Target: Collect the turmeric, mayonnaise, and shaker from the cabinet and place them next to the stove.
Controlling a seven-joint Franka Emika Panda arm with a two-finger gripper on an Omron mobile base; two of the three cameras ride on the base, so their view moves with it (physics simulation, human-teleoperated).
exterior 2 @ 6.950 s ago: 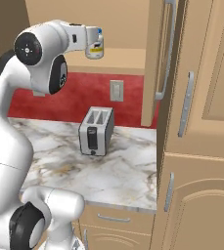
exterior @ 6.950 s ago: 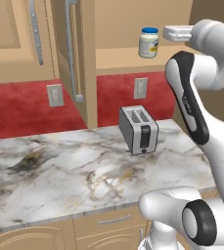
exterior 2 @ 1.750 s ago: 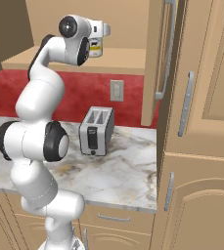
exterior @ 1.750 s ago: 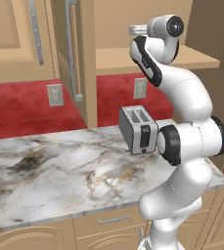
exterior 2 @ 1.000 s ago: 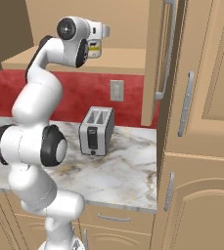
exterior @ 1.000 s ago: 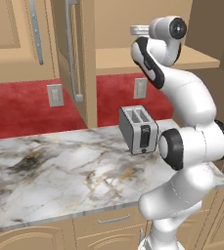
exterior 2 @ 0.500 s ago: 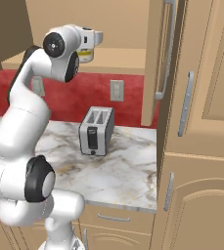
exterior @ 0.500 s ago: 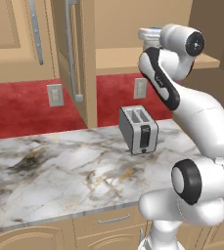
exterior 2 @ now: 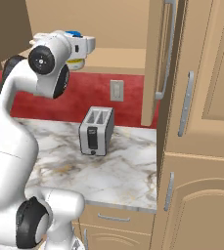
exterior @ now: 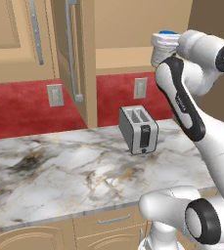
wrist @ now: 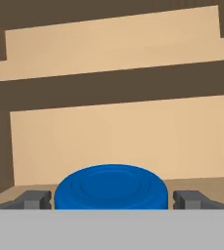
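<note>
Hand view is giving the key relation: the mayo (wrist: 111, 188) is sitting dead centre between the two fingertips (wrist: 35, 199), one tip at 9 o'clock of the blue lid and the other at 3 o'clock, each right by the lid edge. So the gripper (wrist: 111, 200) is closed on the jar, holding it, by my read. Jar's long axis is running upright in the gripper, off the cabinet (exterior: 128, 58) shelf, and the hand is roughly level, so the jaws are straddling it at lid height. Carrying the jar looks like all the next move needs; no sideways fix seems called for.

Left base view is showing the jar at about 1 o'clock of frame, white body w/ blue lid (exterior: 165, 34), tucked against the wrist. Right base view is showing the same thing at 11 o'clock, the lid (exterior 2: 74, 34) peeking over the hand, label partly visible below.

Hard to make out: the jar body is cut off in hand view, only the lid top showing, so how far down the fingers are sitting is unclear. Whether the pads are touching the jar sides is probably yes, but the view is too low to be sure. Shaker and turmeric I can't place from these frames. Toaster (exterior: 139, 129) is sitting on the counter (exterior: 59, 171) well below, at 6 o'clock of the jar, out of the way.
</note>
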